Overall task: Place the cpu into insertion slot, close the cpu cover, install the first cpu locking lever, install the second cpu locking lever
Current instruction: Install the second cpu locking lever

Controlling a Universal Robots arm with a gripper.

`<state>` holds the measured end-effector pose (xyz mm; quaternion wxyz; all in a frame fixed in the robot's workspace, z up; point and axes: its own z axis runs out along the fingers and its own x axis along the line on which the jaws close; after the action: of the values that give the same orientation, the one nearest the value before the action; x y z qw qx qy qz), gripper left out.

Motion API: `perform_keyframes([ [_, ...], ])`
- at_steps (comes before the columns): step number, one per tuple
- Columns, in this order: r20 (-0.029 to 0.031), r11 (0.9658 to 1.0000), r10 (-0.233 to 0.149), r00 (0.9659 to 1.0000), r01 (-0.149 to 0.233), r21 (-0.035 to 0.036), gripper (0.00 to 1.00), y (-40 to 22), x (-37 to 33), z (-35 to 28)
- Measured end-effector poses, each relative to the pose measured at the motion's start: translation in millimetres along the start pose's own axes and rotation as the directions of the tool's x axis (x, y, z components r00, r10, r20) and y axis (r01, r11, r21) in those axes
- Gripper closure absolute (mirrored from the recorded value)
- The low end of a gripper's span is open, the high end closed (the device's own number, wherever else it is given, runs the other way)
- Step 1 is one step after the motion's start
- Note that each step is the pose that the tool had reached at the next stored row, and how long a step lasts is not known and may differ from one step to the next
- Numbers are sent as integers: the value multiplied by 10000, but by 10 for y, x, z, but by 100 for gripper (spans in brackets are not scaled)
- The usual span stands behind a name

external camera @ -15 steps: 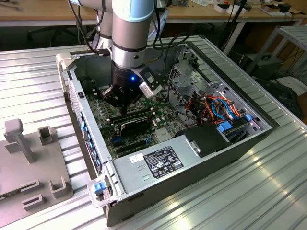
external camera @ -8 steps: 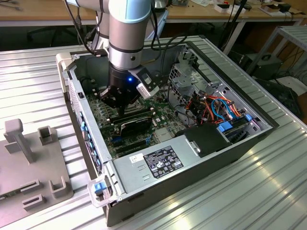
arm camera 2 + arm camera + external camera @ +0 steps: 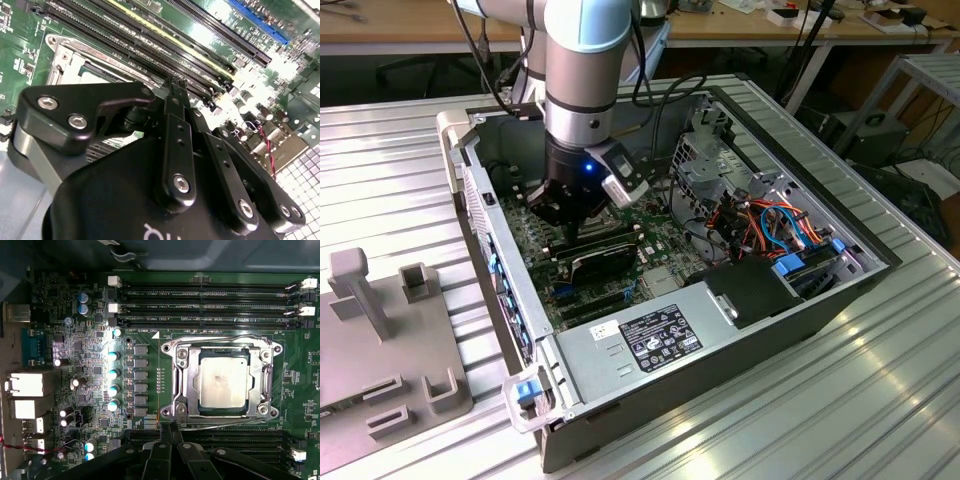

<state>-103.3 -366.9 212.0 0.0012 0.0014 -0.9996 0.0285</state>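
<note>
The gripper (image 3: 168, 432) hovers low over the motherboard (image 3: 145, 390), its fingers (image 3: 176, 95) pressed together, holding nothing; just beyond their tips the cpu (image 3: 223, 381) sits in the insertion slot (image 3: 200, 407), the cpu cover (image 3: 182, 380) lying closed around it.

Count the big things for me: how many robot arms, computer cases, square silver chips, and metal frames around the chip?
Robot arm: 1
Computer case: 1
Square silver chip: 1
Metal frame around the chip: 1
Total: 4
</note>
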Motion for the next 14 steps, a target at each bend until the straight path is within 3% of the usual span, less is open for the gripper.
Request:
perform_keyframes([
  [5, 1, 10000, 0, 10000, 0, 0, 89, 32, -1, 42],
  [14, 0, 10000, 9, 10000, -9, -1, 89, 34, 22, 44],
])
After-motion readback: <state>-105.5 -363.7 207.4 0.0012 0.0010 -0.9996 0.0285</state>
